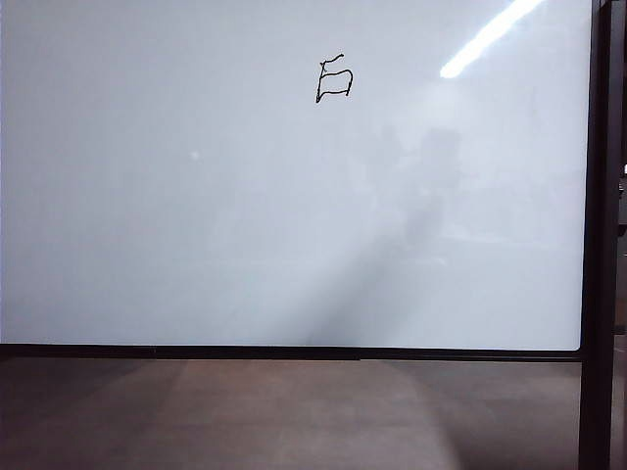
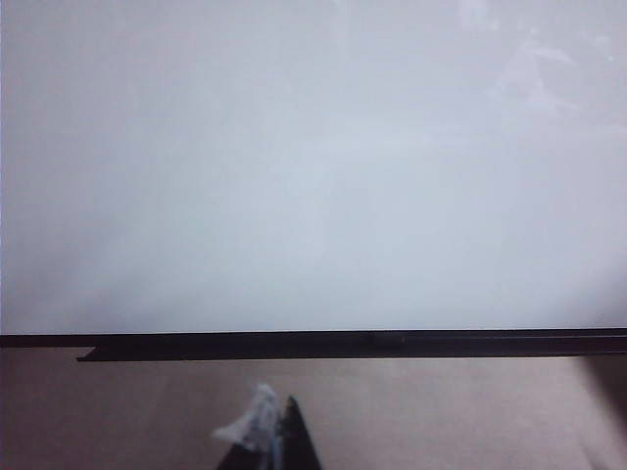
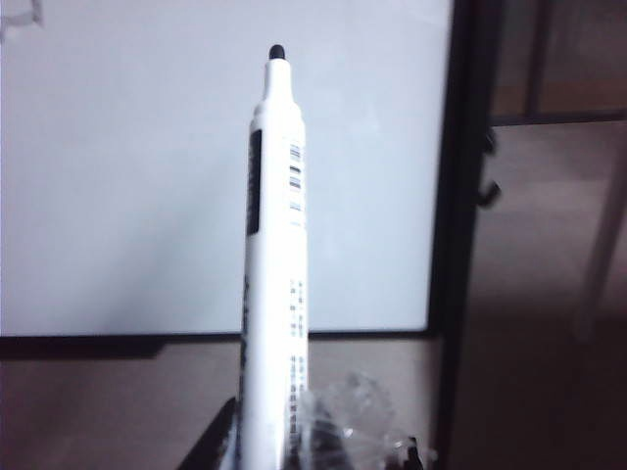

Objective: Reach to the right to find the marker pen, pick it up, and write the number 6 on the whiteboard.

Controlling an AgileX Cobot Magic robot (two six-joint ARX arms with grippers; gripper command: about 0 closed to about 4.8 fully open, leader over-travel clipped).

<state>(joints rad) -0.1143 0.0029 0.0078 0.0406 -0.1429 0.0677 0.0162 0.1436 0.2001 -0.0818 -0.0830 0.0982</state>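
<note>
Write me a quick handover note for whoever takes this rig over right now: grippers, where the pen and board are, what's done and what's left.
Right gripper: shut on the marker pen, uncapped, dark tip pointing toward the whiteboard but clear of it, near the board's right edge frame.
Left gripper: only its tips show in the left wrist view, low in front of the board's bottom frame; holds nothing that can be seen, and open or shut cannot be told.
Neither arm shows in the exterior view.
Done: the number 6, boxy and black, is drawn high on the board, right of centre.
Left: apparently nothing to write; perhaps just put the pen away.
</note>
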